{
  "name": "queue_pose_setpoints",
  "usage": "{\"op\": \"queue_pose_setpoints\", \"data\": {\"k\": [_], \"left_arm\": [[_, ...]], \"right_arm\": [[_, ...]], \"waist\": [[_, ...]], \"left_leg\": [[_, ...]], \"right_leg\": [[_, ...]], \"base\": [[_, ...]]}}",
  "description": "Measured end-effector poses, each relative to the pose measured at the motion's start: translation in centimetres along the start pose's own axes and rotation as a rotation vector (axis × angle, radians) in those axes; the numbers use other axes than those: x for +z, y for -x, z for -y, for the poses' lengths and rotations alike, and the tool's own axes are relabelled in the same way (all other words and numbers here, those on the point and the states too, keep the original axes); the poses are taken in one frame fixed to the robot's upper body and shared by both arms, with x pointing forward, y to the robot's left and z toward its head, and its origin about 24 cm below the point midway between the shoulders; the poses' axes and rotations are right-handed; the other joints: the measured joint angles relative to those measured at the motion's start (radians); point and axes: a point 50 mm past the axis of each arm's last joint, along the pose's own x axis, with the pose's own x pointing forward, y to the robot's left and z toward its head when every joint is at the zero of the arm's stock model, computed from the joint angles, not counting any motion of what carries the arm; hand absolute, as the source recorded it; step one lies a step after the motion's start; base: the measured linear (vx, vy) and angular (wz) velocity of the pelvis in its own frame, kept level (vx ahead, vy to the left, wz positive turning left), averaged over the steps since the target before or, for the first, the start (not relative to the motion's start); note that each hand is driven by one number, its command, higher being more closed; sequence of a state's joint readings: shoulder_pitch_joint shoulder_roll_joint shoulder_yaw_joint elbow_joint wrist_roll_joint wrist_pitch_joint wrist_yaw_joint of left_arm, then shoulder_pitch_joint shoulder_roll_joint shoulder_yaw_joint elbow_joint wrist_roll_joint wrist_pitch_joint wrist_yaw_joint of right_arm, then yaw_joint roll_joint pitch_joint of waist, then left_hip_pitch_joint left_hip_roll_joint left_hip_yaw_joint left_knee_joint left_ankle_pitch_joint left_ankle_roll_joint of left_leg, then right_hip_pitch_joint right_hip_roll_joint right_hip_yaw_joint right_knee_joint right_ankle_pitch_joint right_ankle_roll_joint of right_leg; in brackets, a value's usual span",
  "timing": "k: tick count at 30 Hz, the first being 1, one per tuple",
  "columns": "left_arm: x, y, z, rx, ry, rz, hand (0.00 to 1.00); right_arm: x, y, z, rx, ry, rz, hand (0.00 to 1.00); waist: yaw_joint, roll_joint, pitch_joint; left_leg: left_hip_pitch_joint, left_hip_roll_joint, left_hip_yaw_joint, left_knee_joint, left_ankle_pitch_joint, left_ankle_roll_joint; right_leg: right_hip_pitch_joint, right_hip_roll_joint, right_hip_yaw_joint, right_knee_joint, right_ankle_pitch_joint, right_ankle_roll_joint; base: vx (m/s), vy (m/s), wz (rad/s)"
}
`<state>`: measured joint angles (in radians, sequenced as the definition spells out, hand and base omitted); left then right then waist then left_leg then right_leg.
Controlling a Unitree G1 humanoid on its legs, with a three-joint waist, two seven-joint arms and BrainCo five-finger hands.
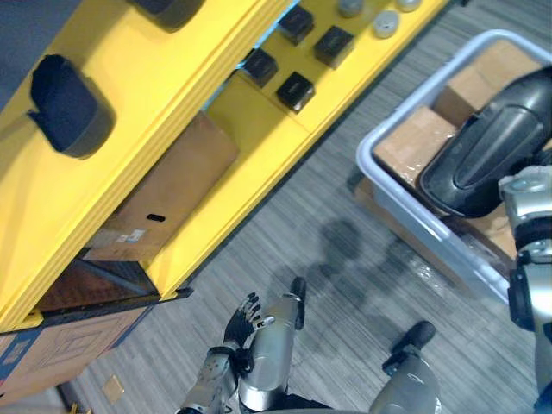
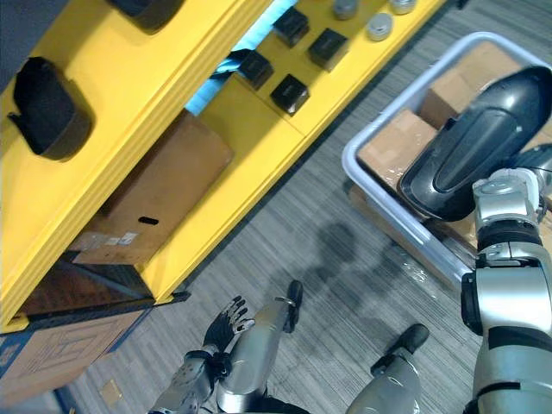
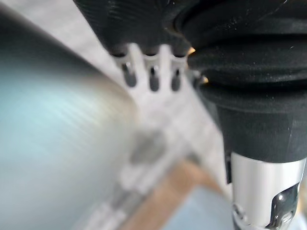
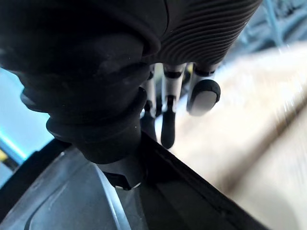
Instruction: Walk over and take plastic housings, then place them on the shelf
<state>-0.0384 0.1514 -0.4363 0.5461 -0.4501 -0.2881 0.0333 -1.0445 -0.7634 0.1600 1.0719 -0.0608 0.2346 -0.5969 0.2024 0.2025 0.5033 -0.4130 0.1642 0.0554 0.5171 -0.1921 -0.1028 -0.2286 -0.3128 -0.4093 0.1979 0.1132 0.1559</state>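
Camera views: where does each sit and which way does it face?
Left eye view: head, looking down at the yellow shelf, grey bin and open left robot hand.
Right eye view: beside it, same scene, right arm under a plastic housing.
Left wrist view: along the left robot hand's fingers.
Right wrist view: along the right robot hand, onto that housing too.

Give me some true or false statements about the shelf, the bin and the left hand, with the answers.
1. The shelf is yellow. True.
2. The left hand holds a housing. False: it hangs empty over the floor, fingers relaxed.
3. A big dark housing is over the cardboard boxes in the bin. True.
4. The bin is red. False: it is pale grey.
5. Small black blocks sit on the shelf. True.
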Motion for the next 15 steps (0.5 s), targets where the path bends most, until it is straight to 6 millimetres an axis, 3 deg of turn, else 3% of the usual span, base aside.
{"op": "queue_pose_setpoints", "data": {"k": [3, 4, 7, 9, 11, 12, 13, 15], "left_arm": [[4.4, -2.1, 1.6, -0.060, -0.107, 0.157, 0.00], [7.3, -3.3, 2.3, -0.103, -0.176, 0.243, 0.00], [11.7, -4.9, 2.6, -0.148, -0.288, 0.345, 0.00], [15.7, -5.9, 2.5, -0.168, -0.384, 0.429, 0.00], [19.8, -6.8, 4.0, -0.235, -0.449, 0.495, 0.00], [20.6, -7.0, 4.5, -0.254, -0.453, 0.506, 0.00], [22.4, -7.7, 5.7, -0.286, -0.460, 0.511, 0.00], [23.5, -8.8, 6.5, -0.294, -0.456, 0.474, 0.00]], "right_arm": [[1.3, 0.1, 0.2, -0.031, -0.009, 0.090, 1.00], [1.9, 0.2, 0.2, -0.034, -0.006, 0.129, 1.00], [3.1, 0.8, -0.5, -0.015, -0.009, 0.197, 1.00], [5.5, 1.4, -0.9, -0.005, -0.037, 0.262, 1.00], [8.1, 1.6, -0.4, -0.018, -0.089, 0.330, 1.00], [8.7, 1.7, -0.3, -0.021, -0.105, 0.348, 1.00], [10.6, 2.1, -0.1, -0.020, -0.147, 0.395, 1.00], [12.9, 3.0, -0.3, -0.006, -0.187, 0.462, 1.00]], "waist": [[-0.033, -0.011, 0.007], [-0.045, -0.012, 0.008], [-0.065, -0.016, 0.009], [-0.093, -0.035, 0.012], [-0.110, -0.052, 0.014], [-0.109, -0.056, 0.014], [-0.117, -0.060, 0.016], [-0.141, -0.067, 0.014]], "left_leg": [[0.003, 0.021, 0.012, 0.000, 0.000, -0.002], [0.012, 0.031, 0.024, -0.003, 0.002, -0.006], [0.030, 0.049, 0.046, -0.013, 0.005, -0.010], [0.028, 0.057, 0.060, -0.032, 0.019, -0.019], [0.025, 0.060, 0.076, -0.056, 0.036, -0.024], [0.025, 0.062, 0.083, -0.060, 0.038, -0.025], [0.022, 0.069, 0.093, -0.061, 0.040, -0.026], [0.011, 0.072, 0.099, -0.060, 0.041, -0.027]], "right_leg": [[0.000, 0.023, 0.013, -0.024, 0.018, -0.013], [0.000, 0.034, 0.028, -0.035, 0.027, -0.015], [-0.005, 0.049, 0.054, -0.040, 0.034, -0.019], [-0.021, 0.059, 0.062, -0.057, 0.050, -0.029], [-0.042, 0.067, 0.080, -0.074, 0.065, -0.037], [-0.049, 0.070, 0.085, -0.076, 0.068, -0.040], [-0.058, 0.077, 0.095, -0.085, 0.078, -0.042], [-0.075, 0.081, 0.108, -0.087, 0.084, -0.043]], "base": [[-0.05, 0.001, -0.26], [-0.04, 0.001, -0.29], [-0.03, -0.004, -0.29], [-0.03, -0.021, -0.25], [-0.04, -0.021, -0.20], [-0.04, -0.015, -0.30], [-0.02, -0.012, -0.22], [-0.02, -0.002, -0.17]]}}
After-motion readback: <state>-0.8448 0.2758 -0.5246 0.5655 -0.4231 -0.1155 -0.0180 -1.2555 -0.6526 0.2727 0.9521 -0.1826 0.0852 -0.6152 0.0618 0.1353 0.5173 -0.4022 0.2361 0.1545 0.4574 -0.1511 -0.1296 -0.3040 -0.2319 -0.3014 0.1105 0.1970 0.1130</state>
